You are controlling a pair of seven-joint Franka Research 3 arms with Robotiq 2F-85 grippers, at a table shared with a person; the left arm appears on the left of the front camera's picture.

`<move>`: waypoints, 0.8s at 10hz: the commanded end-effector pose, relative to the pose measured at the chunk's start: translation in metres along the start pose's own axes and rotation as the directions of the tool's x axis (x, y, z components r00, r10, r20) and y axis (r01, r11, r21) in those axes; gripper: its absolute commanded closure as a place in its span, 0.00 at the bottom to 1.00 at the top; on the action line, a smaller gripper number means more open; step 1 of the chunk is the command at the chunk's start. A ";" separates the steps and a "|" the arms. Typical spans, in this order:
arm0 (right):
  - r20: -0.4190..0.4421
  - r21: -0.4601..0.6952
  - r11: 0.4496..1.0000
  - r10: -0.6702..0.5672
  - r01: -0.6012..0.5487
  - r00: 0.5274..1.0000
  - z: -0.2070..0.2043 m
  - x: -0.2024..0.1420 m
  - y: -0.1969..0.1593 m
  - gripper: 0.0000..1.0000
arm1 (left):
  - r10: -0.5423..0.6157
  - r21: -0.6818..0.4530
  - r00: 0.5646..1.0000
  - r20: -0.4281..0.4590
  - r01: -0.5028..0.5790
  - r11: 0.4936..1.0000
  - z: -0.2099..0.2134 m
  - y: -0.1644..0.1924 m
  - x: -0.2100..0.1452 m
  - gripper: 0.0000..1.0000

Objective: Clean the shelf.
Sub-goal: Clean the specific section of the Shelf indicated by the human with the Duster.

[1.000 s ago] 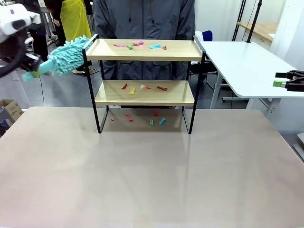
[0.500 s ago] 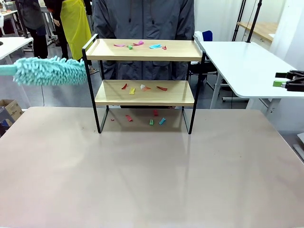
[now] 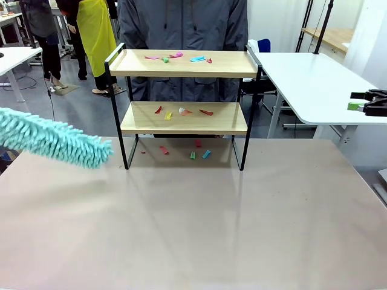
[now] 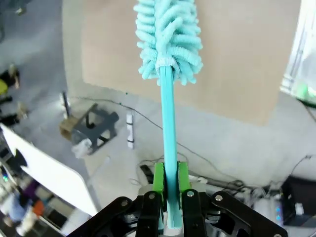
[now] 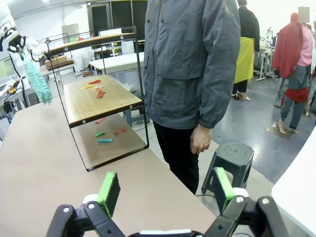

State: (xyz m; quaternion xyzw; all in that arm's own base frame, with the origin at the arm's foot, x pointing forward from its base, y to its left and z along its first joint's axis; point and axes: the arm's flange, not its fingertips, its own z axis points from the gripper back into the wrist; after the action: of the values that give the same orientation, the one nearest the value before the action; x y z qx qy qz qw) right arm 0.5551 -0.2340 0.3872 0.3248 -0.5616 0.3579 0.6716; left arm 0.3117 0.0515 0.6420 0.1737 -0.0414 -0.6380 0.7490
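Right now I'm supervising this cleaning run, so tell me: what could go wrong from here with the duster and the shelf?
1. The duster hangs beside the shelf's thin front leg; a sweep could snag the frame and shove it.
2. The paper scraps could get flicked toward the person standing just behind.
3. The left gripper pinches only the handle's end, so the long duster may twist.

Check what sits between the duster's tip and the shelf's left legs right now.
Nothing sits there. In the front view a short stretch of bare table separates the tip of the duster from the left legs of the shelf.
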 end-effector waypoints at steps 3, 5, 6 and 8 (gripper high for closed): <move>-0.002 -0.002 1.000 0.004 -0.004 1.000 -0.001 0.002 0.000 0.00 | -0.273 -0.076 0.961 0.039 0.275 0.958 0.006 -0.014 0.014 0.87; -0.002 -0.002 1.000 0.004 -0.004 1.000 -0.001 0.002 0.000 0.00 | -0.220 0.074 0.975 0.018 0.218 0.973 -0.015 -0.008 0.035 0.87; -0.002 -0.002 1.000 0.004 -0.004 1.000 -0.001 0.002 0.000 0.00 | -0.257 -0.065 0.966 0.036 0.259 0.964 0.003 -0.018 0.019 0.87; -0.002 -0.002 1.000 0.004 -0.004 1.000 -0.001 0.002 0.000 0.00 | -0.257 -0.065 0.966 0.036 0.259 0.964 0.003 -0.018 0.019 0.87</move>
State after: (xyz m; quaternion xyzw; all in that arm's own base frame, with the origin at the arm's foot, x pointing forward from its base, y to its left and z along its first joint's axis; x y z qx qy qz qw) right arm 0.5552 -0.2338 0.3872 0.3249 -0.5616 0.3579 0.6715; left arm 0.3024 0.0271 0.6283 0.1480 -0.0095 -0.7316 0.6654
